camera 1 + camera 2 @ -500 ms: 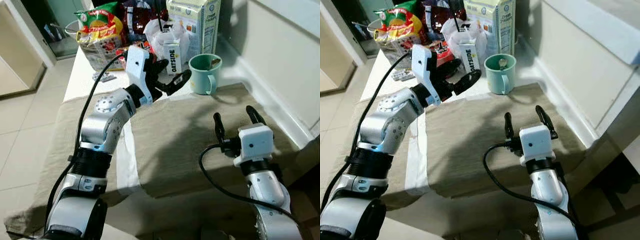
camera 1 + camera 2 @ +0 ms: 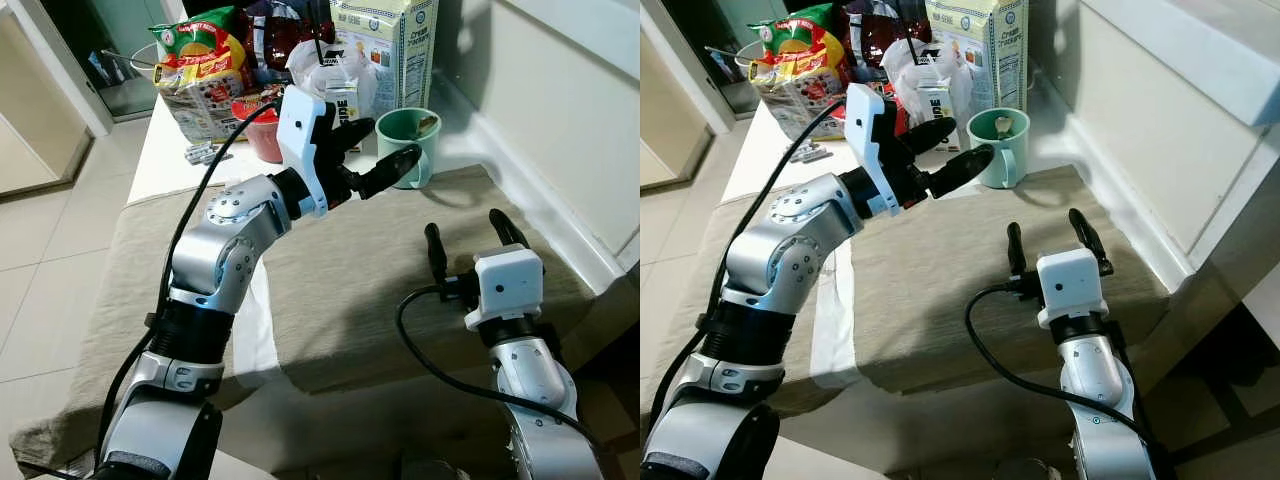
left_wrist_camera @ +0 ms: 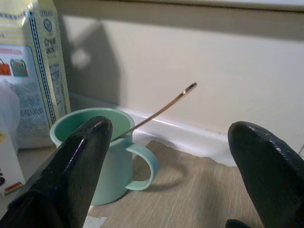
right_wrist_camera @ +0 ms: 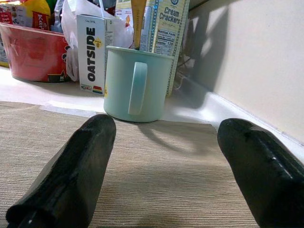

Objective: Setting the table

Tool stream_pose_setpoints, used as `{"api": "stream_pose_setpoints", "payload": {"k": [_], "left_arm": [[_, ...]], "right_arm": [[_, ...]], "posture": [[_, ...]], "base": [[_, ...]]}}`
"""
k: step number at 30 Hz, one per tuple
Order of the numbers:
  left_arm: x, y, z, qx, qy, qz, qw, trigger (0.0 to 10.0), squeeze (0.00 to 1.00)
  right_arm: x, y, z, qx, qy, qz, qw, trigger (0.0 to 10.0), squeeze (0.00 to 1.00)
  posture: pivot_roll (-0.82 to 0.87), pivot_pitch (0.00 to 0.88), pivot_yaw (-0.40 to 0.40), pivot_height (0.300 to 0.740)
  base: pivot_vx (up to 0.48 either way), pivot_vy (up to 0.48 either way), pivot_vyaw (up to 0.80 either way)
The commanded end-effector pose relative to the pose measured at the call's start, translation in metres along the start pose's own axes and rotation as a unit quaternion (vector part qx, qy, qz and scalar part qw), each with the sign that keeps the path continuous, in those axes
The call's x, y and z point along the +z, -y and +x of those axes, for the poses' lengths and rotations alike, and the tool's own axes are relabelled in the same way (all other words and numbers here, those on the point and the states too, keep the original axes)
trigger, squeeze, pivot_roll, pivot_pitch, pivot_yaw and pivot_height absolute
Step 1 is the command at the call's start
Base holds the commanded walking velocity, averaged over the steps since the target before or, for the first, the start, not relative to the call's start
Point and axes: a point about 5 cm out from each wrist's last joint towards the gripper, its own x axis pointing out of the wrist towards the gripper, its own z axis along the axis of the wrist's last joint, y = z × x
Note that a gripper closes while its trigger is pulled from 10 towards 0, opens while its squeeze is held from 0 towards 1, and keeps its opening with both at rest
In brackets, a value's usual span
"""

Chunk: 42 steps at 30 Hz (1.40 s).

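Observation:
A mint green mug (image 2: 408,138) with a thin metal spoon (image 3: 160,110) leaning in it stands at the far edge of the beige table cloth (image 2: 350,285). My left gripper (image 2: 385,148) hangs open just left of the mug, one finger near its rim, and holds nothing. The left wrist view looks between its fingers (image 3: 76,171) at the mug (image 3: 107,156). My right gripper (image 2: 468,235) rests open low over the cloth, nearer me, pointing at the mug (image 4: 135,83), which stands well ahead of it.
Behind the mug stand a cream crackers box (image 2: 390,45), an Oatside carton (image 2: 343,105), a red bowl (image 2: 262,138) and snack bags (image 2: 200,65). A wall ledge (image 2: 560,160) runs along the right. Tiled floor (image 2: 50,260) lies to the left.
My left gripper has moved right, closer to the mug, still open. The right arm has stayed where it was.

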Motion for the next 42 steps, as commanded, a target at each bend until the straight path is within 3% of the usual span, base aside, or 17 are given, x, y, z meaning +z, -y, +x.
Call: {"api": "stream_pose_setpoints", "payload": {"k": [1,10,30,42], "left_arm": [[0.004,-0.001,0.003,-0.003,-0.001,0.010,1.000,10.0,0.00],[0.000,-0.004,0.015,-0.009,-0.001,0.029,1.000,10.0,0.00],[-0.005,-0.013,0.030,-0.005,-0.003,0.028,1.000,10.0,0.00],[0.001,-0.015,0.044,-0.012,0.007,0.037,0.999,10.0,0.00]], "right_arm": [[-0.004,-0.002,-0.001,0.005,-0.010,0.003,1.000,10.0,0.00],[-0.001,0.002,-0.008,-0.002,-0.012,-0.003,1.000,10.0,0.00],[0.001,0.003,-0.019,-0.005,-0.024,-0.006,1.000,10.0,0.00],[0.002,0.005,-0.023,-0.011,-0.032,-0.009,0.999,10.0,0.00]], "posture": [[-0.29,0.065,0.188,0.740],[-0.32,0.090,0.188,0.740],[-0.34,0.132,0.199,0.740],[-0.36,0.141,0.206,0.740]], "base": [[0.000,0.000,0.00],[0.000,0.000,0.00],[0.000,0.000,0.00],[0.000,0.000,0.00]]}}
